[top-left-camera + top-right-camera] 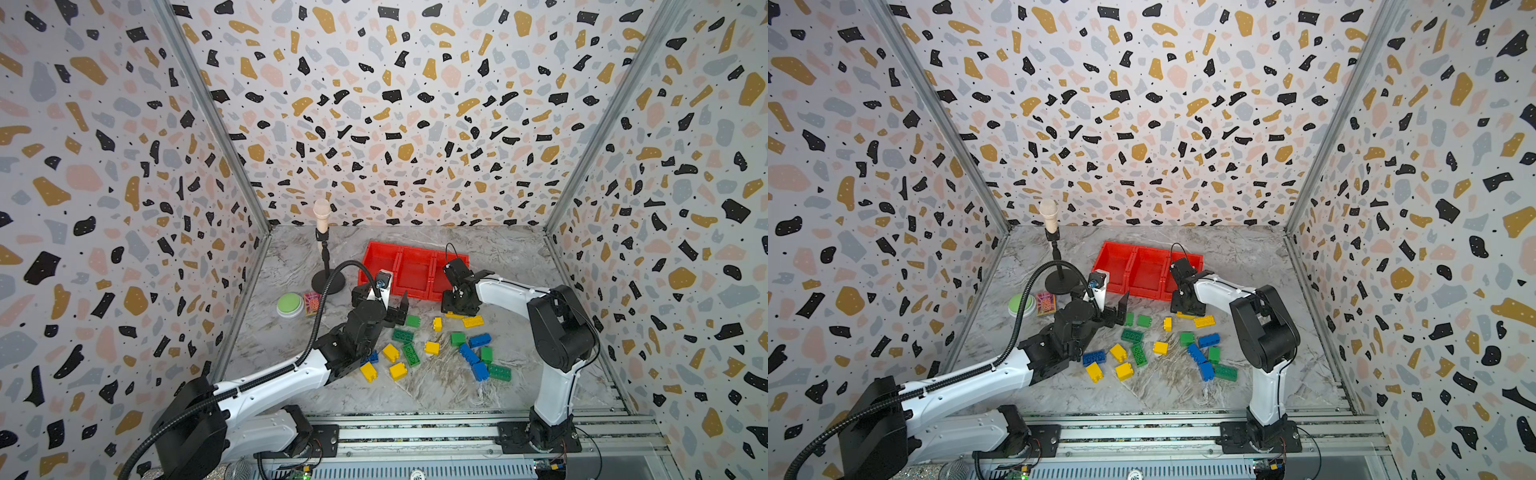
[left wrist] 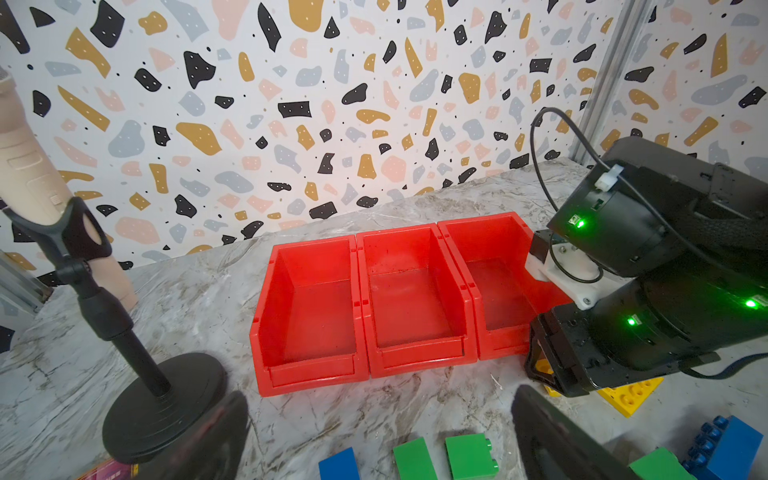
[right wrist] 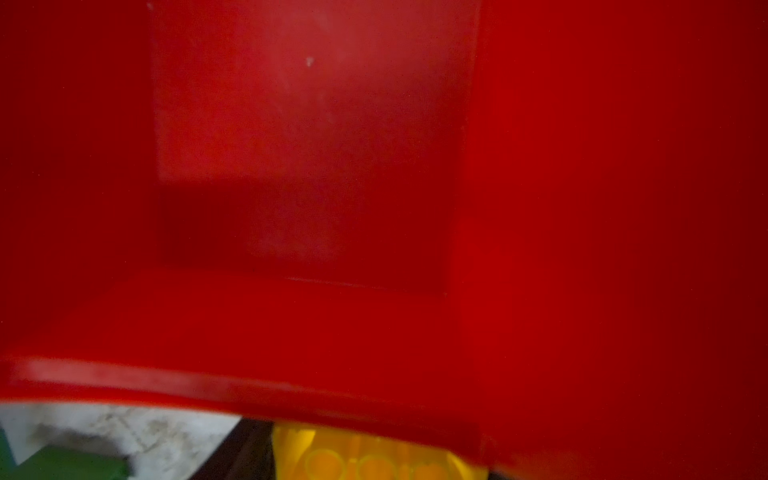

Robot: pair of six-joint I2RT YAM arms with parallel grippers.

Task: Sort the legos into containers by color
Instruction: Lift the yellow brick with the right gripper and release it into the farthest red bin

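A purpose-built robot lab booth: terrazzo-patterned wall panels [image 1: 395,104] in bare aluminium corner posts [image 1: 216,124] box in a grey marble-look counter [image 1: 436,395], with white-and-black robot arms [image 1: 552,390] bolted to a slotted aluminium rail [image 1: 415,434] along its near edge and a beige microphone on a black stand [image 1: 322,212] near its far-left corner.

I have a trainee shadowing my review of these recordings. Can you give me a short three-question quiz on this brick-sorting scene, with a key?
1. True or false: most of the bricks already lie in the red bins.
2. What colour is the brick at the right gripper? A blue, B green, C yellow.
3. Which gripper stands wide open, holding nothing?

Key
1. False: the bricks lie on the table in front of the bins.
2. C.
3. The left gripper.
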